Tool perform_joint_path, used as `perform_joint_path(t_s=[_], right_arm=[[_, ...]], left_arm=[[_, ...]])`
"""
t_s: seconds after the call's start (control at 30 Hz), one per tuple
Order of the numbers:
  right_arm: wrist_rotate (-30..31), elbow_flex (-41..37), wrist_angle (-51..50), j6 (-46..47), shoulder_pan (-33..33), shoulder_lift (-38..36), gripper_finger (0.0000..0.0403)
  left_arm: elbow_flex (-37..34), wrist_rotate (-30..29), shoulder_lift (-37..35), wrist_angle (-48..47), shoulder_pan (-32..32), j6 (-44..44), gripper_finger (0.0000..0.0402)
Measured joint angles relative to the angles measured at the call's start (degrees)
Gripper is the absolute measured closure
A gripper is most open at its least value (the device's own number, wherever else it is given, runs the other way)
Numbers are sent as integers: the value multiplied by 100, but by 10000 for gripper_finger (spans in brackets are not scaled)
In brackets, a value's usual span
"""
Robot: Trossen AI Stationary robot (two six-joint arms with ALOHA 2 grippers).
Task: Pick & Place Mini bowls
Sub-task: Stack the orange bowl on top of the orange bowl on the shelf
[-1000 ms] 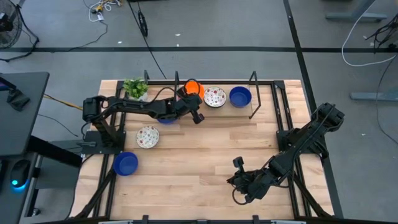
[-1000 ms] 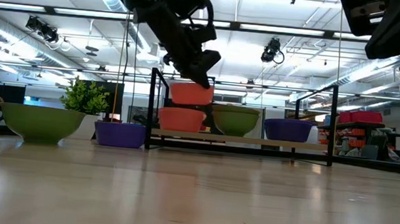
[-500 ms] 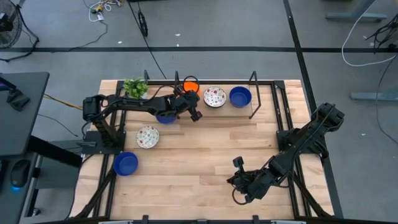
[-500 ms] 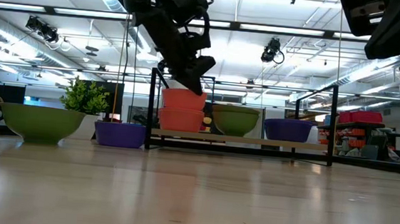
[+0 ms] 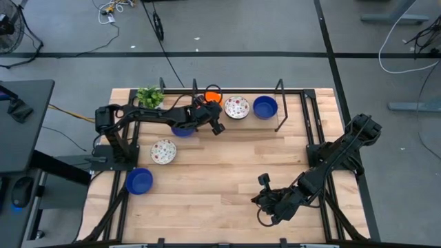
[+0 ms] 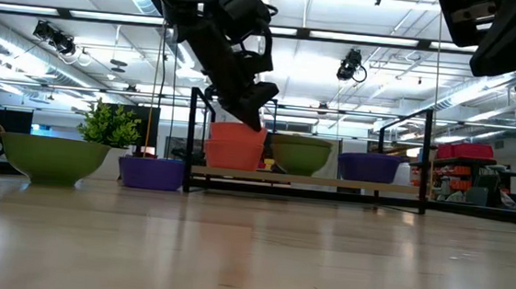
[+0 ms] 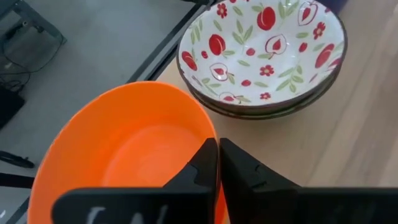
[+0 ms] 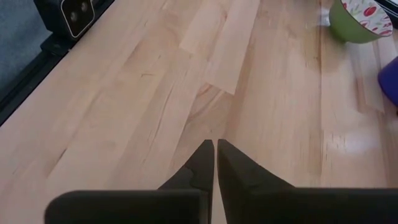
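An orange mini bowl (image 7: pixel 124 143) sits on top of a second orange bowl (image 6: pixel 234 156) at the left end of the rack along the table's far edge. My left gripper (image 7: pixel 217 155) reaches over it (image 5: pixel 207 105) and is shut on it. Next to it on the rack stand a floral bowl (image 5: pixel 237 107), nested in another (image 7: pixel 261 53), and a blue bowl (image 5: pixel 265 106). My right gripper (image 8: pixel 215 149) is shut and waits low over the near right part of the table (image 5: pixel 265 207). My left gripper pinches the upper orange bowl by its rim (image 7: pixel 198 117), on the side toward the floral bowl, one finger inside the bowl and one outside. The fingers slant down from above and from the near side. The bowl rests nested in the lower orange bowl (image 6: pixel 238 134).
A blue bowl (image 5: pixel 182 129) lies under my left arm. A floral bowl (image 5: pixel 163 151) and another blue bowl (image 5: pixel 138 180) stand on the table's left part. A small green plant (image 5: pixel 149 96) is at the far left corner. Black rack posts (image 5: pixel 281 86) rise at the far edge.
My left gripper has moved down and slightly toward the table's left, still shut on the orange bowl. The bowl, held clear above the lower orange bowl a second ago, has come down and now sits nested in it.
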Motion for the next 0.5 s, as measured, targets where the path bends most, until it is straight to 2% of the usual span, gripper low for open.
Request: perform_joint_path(t_s=[0.33, 0.5], right_arm=[[0, 0, -5, 2, 0, 0, 380], [0, 0, -5, 3, 0, 0, 380]], left_arm=[[-2, 85, 2, -22, 0, -107, 390], [-5, 268, 2, -33, 0, -102, 377]])
